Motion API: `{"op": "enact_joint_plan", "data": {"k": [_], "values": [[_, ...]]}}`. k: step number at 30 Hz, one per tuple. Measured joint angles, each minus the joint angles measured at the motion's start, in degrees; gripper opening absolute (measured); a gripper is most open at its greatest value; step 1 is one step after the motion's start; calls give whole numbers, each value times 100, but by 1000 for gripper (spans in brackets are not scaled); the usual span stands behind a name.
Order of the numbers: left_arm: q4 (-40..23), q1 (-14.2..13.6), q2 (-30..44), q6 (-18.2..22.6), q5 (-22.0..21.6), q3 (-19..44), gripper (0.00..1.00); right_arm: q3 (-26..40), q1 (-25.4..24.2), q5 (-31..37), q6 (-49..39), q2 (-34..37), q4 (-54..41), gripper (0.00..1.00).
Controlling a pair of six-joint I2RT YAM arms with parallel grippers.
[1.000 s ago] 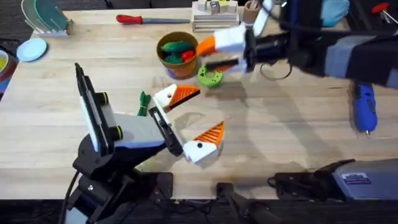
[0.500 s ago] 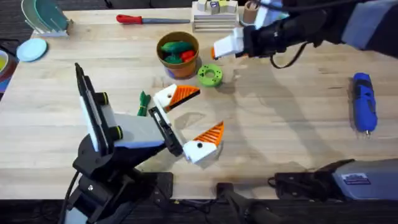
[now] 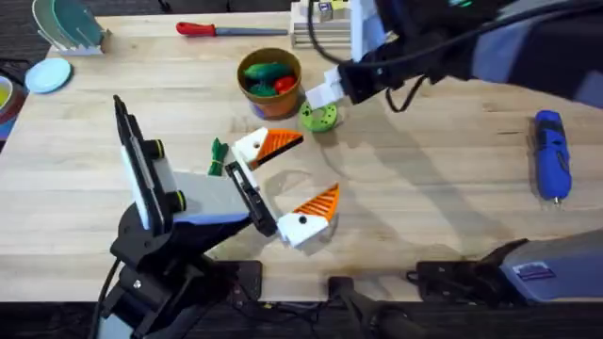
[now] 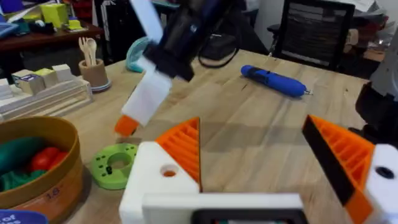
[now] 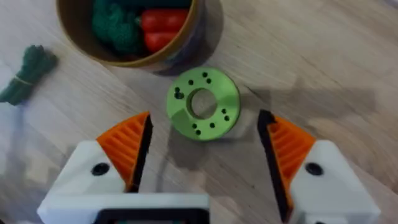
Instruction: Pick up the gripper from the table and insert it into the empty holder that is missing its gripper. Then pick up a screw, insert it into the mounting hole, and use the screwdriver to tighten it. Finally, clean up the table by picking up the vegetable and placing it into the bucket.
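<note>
My right gripper (image 5: 205, 155) hangs open just above a green round disc with holes (image 5: 203, 104); its orange pads stand on either side of the disc and hold nothing. From overhead, the right gripper (image 3: 325, 97) sits beside the bucket (image 3: 268, 94), an orange-brown pot holding green and red toys. My left gripper (image 3: 292, 179) rests open and empty near the table's middle. The vegetable (image 3: 218, 155), small and dark green, lies just left of it. At the far right lies the blue screwdriver (image 3: 551, 155). The loose gripper, the empty holder and the screw are out of view.
A red-handled screwdriver (image 3: 217, 30) lies along the back edge. Block racks and a cup of utensils (image 4: 93, 68) stand at the back. A blue lid (image 3: 47, 73) and a dish rack sit at the far left.
The right arm swung left and came down from behind the bucket's right side to hover over the green disc. The left arm has not moved.
</note>
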Motion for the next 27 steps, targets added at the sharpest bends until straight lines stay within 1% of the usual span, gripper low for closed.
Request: {"op": "enact_joint_plan", "data": {"k": [5,9,11,15,19,23,25,27], "values": [[0,0,0,1,0,0,993,22,186,23,-334,452,79,949],[0,0,0,-1,0,0,993,172,345,51,-665,727,81,946],[0,0,0,-1,0,0,993,283,402,64,-785,839,98,934],[0,0,0,-1,0,0,993,515,484,76,-975,1018,226,875],[0,0,0,0,0,0,993,641,595,111,-1181,1114,293,779],[0,0,1,0,0,0,992,647,705,178,-1284,1195,270,627],[0,0,0,1,0,0,993,649,735,210,-1319,1252,249,567],[0,0,0,-1,0,0,993,649,735,235,-1325,1291,219,533]]}}
